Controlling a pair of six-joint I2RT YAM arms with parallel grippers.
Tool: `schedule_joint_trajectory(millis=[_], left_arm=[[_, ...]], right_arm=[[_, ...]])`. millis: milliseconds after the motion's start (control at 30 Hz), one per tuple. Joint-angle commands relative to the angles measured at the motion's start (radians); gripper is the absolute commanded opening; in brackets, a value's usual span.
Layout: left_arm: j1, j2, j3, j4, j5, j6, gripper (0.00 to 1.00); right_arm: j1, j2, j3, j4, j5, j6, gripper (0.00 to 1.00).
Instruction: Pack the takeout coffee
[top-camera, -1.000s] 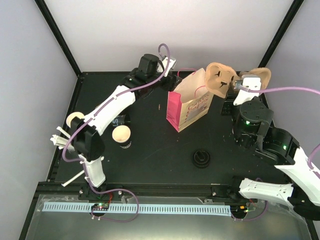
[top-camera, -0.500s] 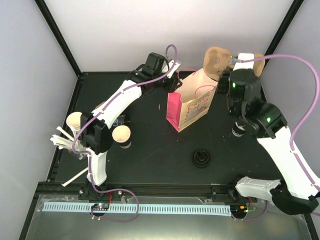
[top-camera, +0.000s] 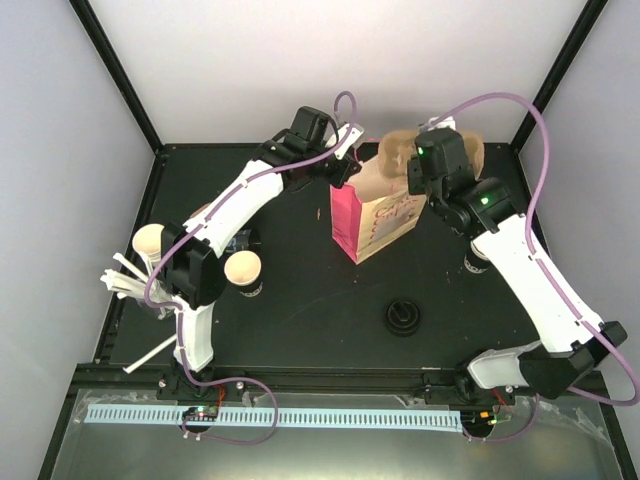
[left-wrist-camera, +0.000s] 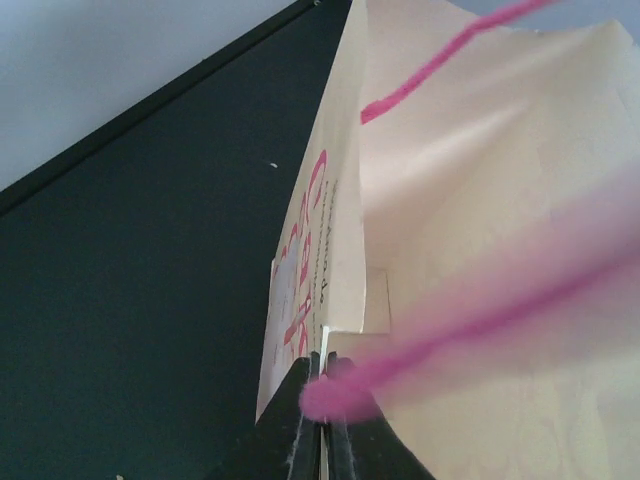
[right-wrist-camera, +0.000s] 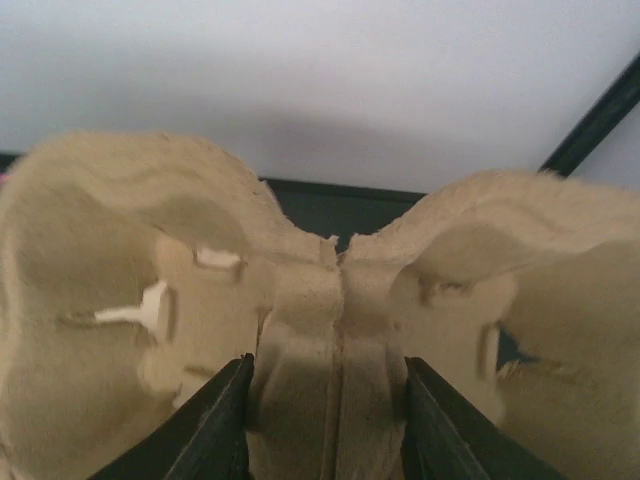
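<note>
Packing is at an early stage on the black worktop (top-camera: 300, 335). The left pincer (top-camera: 344, 168) is clenched on the rim of a paper bag (top-camera: 385, 212) that stands upright with its pink side toward the arms. From the left wrist, the left pincer (left-wrist-camera: 322, 388) is seen pressed flat on the paper edge of the paper bag (left-wrist-camera: 470, 180), with a pink handle (left-wrist-camera: 440, 50) above.

The right pincer (top-camera: 432, 152) carries the pulp tray (top-camera: 393, 150) in the air at the bag's far rim. The tray does not appear to be inside yet. The right wrist view shows the right pincer (right-wrist-camera: 328, 368) grasping the pulp tray (right-wrist-camera: 120, 240) by its middle ridge, one finger on each side. Both pockets hold nothing.

The coffee itself is untouched. One cup (top-camera: 243, 267) stands beside the left arm's elbow. A second cup (top-camera: 150, 238) sits near the worktop's left edge. What looks like a third cup (top-camera: 474, 263) is mostly hidden under the right arm. A small black round object (top-camera: 402, 316) lies in front of the bag, and white sticks (top-camera: 122, 283) jut over the left edge.

By this showing, no cup has reached the tray or the bag. The tray, the cups and the closing of the bag all remain to be done.
</note>
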Motion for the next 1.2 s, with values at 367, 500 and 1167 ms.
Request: schedule_joint_trajectory(millis=[367, 500, 1167], left_arm=[[-0.018, -0.248, -0.146, -0.026, -0.047, 0.018, 0.02], [-0.020, -0.279, -0.201, -0.032, -0.050, -0.020, 0.02], [-0.066, -0.397, -0.379, 0.012, -0.167, -0.027, 0.02]], right_arm=[[-0.006, -0.197, -0.185, 0.240, -0.423, -0.125, 0.43], [-0.006, -0.186, -0.162, 0.108, -0.446, -0.062, 0.47], [0.003, -0.336, -0.391, 0.151, -0.581, -0.033, 0.59]])
